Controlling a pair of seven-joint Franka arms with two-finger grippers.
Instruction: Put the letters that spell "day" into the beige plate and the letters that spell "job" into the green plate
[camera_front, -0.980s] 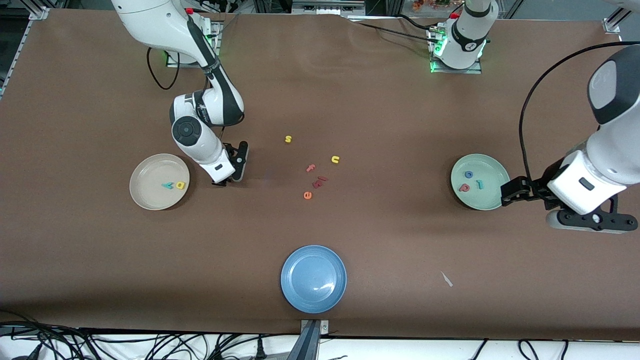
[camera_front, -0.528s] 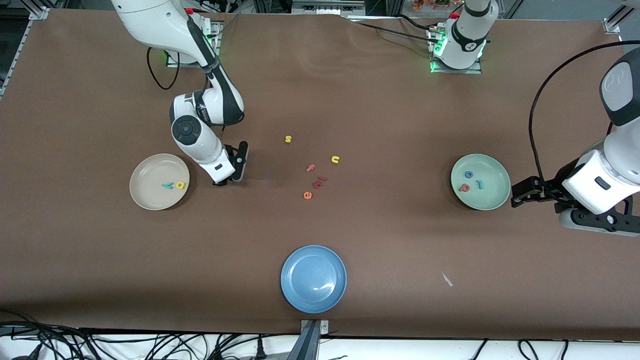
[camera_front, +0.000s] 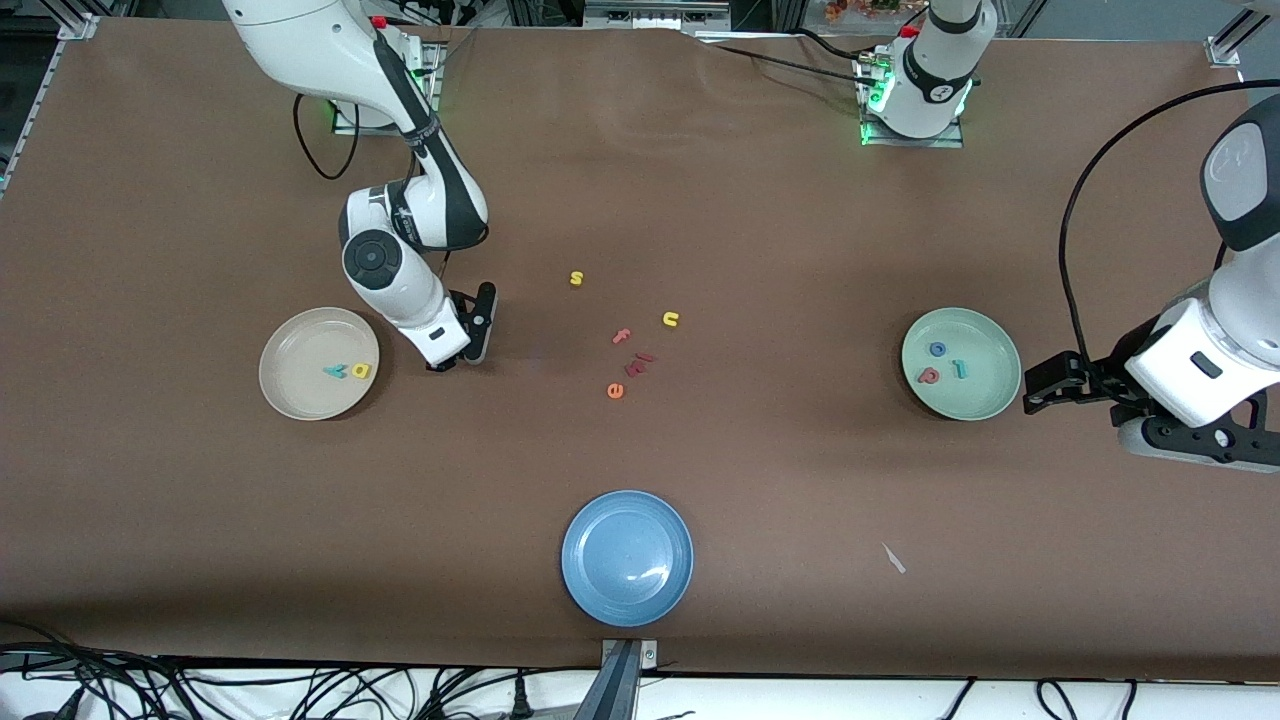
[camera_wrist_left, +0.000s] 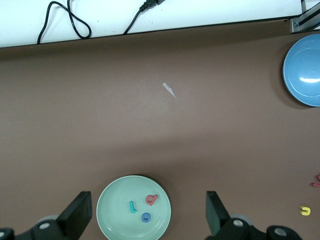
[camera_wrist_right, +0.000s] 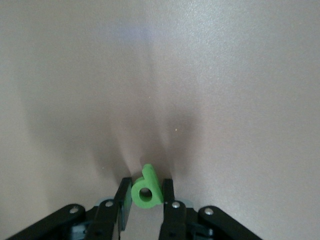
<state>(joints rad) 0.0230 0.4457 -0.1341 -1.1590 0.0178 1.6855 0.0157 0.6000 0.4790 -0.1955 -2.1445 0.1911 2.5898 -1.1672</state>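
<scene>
Right tool around half-hidden green "d"

blue plate cut by the left wrist view's edge (one side lost), dark red letters unreadable

Both Franka arms have glossy white shells with dark grey-black joint bands; the right arm shows a round black cap on one joint. Bases sit on metal plates with green lights, red buttons and black cables, one cable looping along the left arm. Grippers are black, with silver screws at finger bases.
</scene>
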